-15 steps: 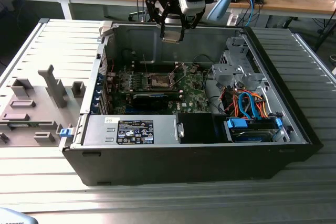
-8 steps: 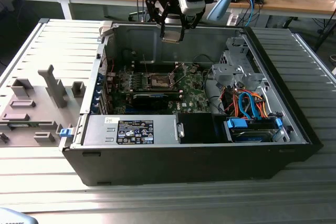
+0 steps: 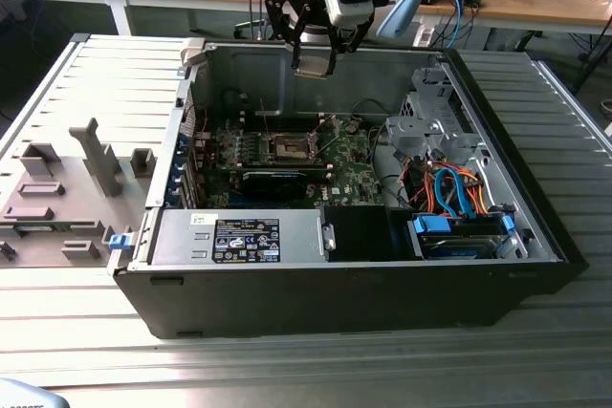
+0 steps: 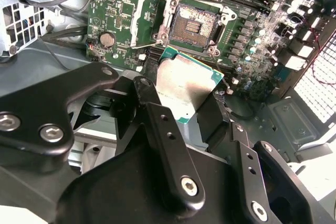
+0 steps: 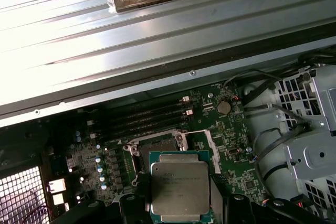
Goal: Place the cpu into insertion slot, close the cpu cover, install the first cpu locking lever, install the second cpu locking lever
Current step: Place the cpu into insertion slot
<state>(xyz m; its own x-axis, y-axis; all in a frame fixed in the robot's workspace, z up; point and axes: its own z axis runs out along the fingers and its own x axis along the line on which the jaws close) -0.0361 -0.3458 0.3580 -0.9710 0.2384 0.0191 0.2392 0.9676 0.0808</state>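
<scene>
My gripper (image 3: 314, 56) hangs above the open computer case, over its back wall, shut on the cpu (image 3: 310, 71). In both wrist views the cpu (image 4: 186, 85) (image 5: 180, 184) is a flat square chip with a pale metal face and green edge, clamped between my black fingers (image 4: 149, 103). Below it on the green board lies the insertion slot (image 4: 197, 23) (image 3: 290, 147), its dark contact field bare. The cpu cover (image 4: 143, 24) is a thin silver frame standing open beside the slot. In the first wrist view the cpu overlaps part of the insertion slot (image 5: 157, 148).
Long black memory slots (image 5: 142, 119) run beside the socket. A silver drive cage (image 3: 430, 126) with orange and blue cables (image 3: 449, 188) fills the case at the exterior view's right. A power supply (image 3: 239, 236) lies at the front. A grey fixture tray (image 3: 67, 188) sits outside, at the exterior view's left.
</scene>
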